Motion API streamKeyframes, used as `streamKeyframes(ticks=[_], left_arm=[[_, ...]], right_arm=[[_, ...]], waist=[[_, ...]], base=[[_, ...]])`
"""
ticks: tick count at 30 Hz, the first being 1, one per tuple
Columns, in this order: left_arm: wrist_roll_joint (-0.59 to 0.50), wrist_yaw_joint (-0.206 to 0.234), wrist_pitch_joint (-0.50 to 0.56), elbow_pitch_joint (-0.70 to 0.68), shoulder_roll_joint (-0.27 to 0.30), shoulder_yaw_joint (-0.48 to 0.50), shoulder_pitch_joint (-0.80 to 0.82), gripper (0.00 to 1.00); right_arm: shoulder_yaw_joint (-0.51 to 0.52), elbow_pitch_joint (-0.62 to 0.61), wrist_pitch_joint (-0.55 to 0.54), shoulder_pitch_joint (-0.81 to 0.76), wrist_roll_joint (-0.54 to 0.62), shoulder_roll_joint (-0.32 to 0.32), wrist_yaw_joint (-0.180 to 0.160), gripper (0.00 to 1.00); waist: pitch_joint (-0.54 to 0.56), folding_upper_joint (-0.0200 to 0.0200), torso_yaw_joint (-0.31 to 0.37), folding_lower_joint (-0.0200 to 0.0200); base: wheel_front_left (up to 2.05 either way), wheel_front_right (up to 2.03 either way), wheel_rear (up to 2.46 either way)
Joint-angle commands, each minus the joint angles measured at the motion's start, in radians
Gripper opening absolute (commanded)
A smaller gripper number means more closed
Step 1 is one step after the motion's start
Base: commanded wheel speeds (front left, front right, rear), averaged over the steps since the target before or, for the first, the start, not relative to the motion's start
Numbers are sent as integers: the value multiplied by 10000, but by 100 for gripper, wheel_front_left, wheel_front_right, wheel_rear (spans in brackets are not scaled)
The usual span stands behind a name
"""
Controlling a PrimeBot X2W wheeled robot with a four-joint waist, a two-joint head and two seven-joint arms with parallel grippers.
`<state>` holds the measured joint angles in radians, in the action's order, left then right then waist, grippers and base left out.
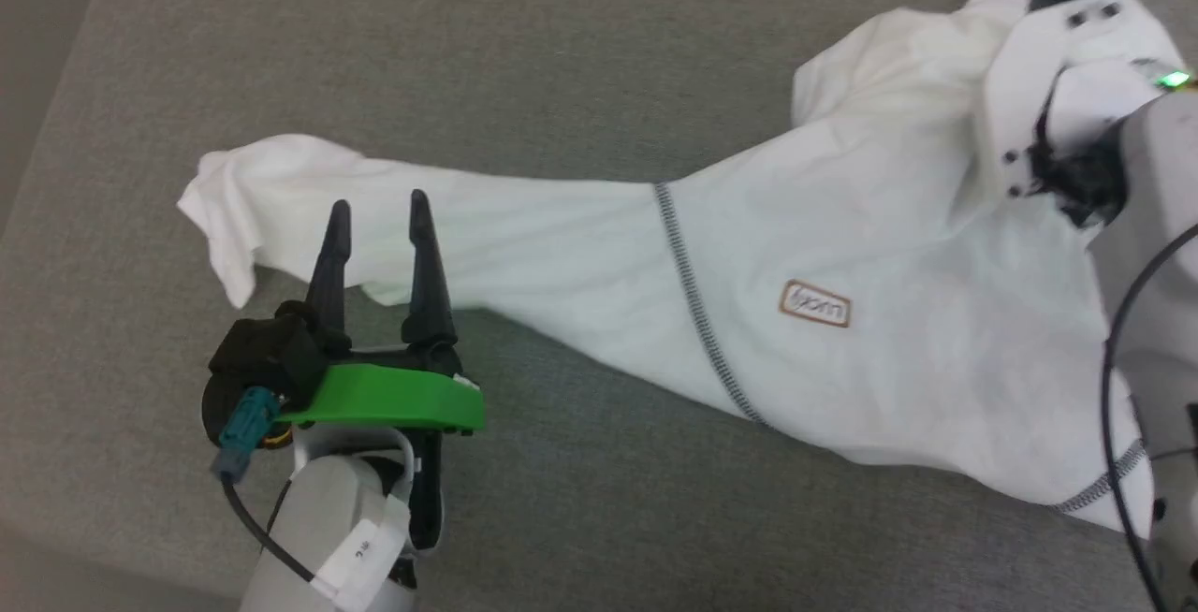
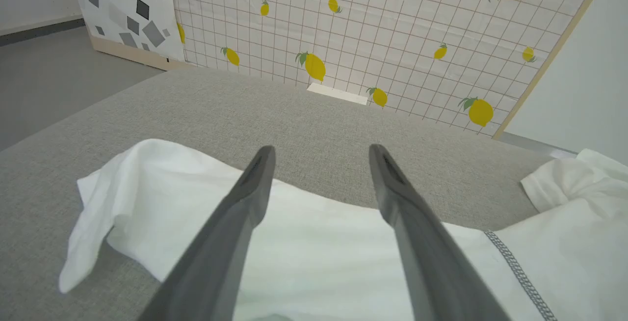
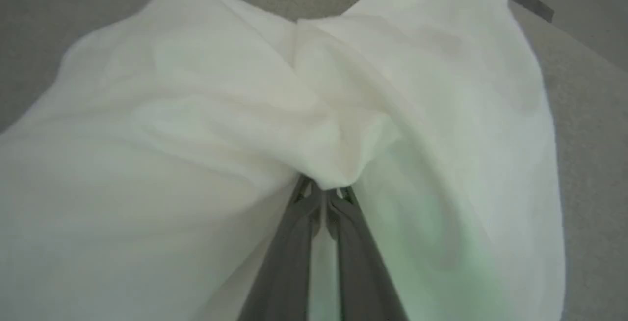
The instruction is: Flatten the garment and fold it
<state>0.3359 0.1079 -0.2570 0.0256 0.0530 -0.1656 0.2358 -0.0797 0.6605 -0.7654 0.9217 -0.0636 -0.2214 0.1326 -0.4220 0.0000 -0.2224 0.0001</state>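
The big, thin white long-sleeved shirt point(image 1: 842, 247) lies on the grey woven surface point(image 1: 468, 51). In the head view its body sits at three o'clock, and one sleeve point(image 1: 524, 219) stretches out to nine o'clock. The right gripper point(image 3: 321, 191) is pinched tight on a bunch of shirt cloth up at one o'clock, likely to pull wrinkles out. The left gripper point(image 1: 379, 200) is wide open with nothing in it, over the sleeve at eight o'clock, maybe ready to grab that end.

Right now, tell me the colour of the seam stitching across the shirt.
Grey seam stitching on the white shirt, clearest in the head view.
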Motion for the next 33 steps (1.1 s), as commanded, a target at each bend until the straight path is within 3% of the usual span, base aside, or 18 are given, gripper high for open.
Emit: streamKeyframes(ticks=[1,15,16,17,24,33], left_arm=[[50,73,-47,-28,-26,-89,175,100],[222,207,-47,-14,-27,-658,291,100],[215,221,-47,4,-27,-658,282,100],[202,232,-47,26,-27,-649,266,100],[-68,80,-47,288,-27,-384,39,100],[-542,-306,-47,671,-26,317,-602,100]], right_arm=[[211,-46,101,344,147,-159,-19,0],[2174,-347,2168,1702,2336,-127,-19,0],[2233,-221,2164,1674,2423,-106,-19,11],[2260,-75,2131,1644,2445,-60,-19,100],[2222,288,3346,1535,1833,359,-19,100],[1600,-704,5835,-201,-782,795,-19,100]], waist=[[-299,0,-479,-1],[-538,0,-1371,-1],[-502,0,-1364,-1],[-450,0,-1338,-1],[502,0,-745,-1],[2137,0,598,-1]], base=[[0,0,0],[0,0,0],[0,0,0],[0,0,0],[0,0,0],[0,0,0]])
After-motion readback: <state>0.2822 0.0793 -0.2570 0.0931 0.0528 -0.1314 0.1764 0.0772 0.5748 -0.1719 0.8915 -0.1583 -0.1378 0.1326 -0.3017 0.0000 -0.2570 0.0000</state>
